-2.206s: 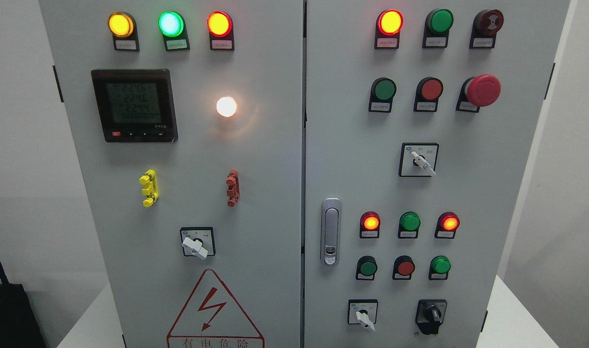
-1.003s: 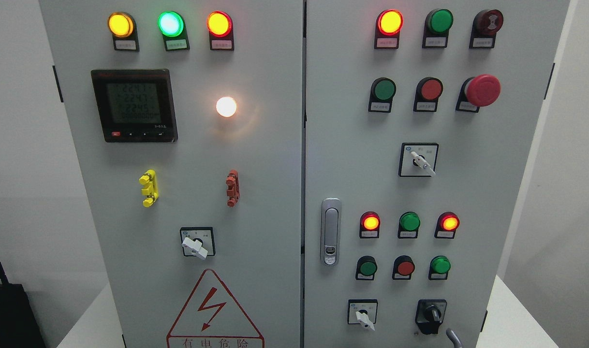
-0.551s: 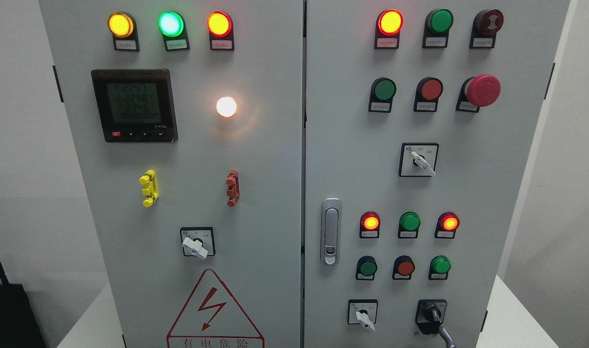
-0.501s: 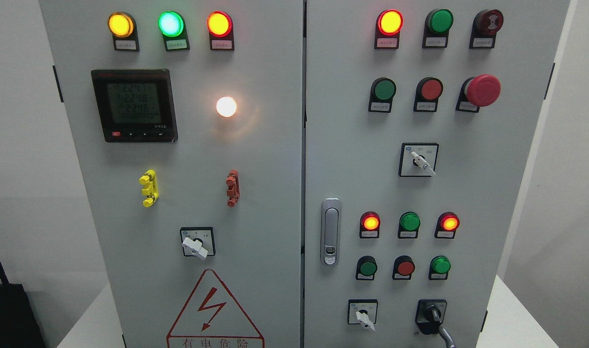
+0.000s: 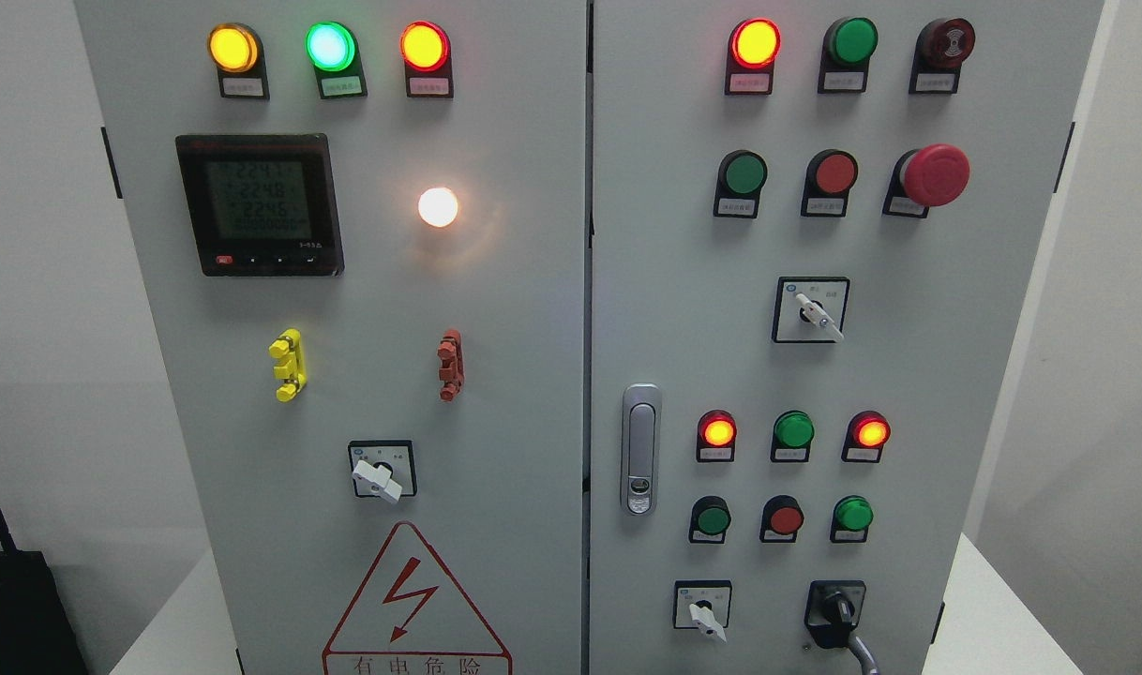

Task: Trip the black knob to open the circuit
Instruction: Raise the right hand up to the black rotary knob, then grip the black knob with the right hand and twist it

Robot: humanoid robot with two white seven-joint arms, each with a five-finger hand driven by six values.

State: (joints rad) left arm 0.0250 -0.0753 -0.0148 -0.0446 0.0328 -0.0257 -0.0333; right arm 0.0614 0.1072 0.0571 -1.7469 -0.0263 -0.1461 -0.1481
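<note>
The black knob (image 5: 834,610) sits in a black square plate at the lower right of the grey cabinet's right door (image 5: 918,394). Its handle is tilted, with the top leaning left and the bottom leaning right. A thin grey tip of my right hand (image 5: 863,649) rises from the bottom edge and touches the knob's lower right side. The rest of that hand is out of frame. My left hand does not show.
A white selector switch (image 5: 703,611) sits just left of the knob. Above are lit red and green lamps (image 5: 793,430), push buttons, a red mushroom stop button (image 5: 933,174) and the door latch (image 5: 640,450). The left door carries a meter (image 5: 260,203) and another switch (image 5: 380,472).
The grey tip of my right hand rose from the bottom edge up to the black knob. The knob's handle went from upright to tilted. Since half a second ago little has moved.
</note>
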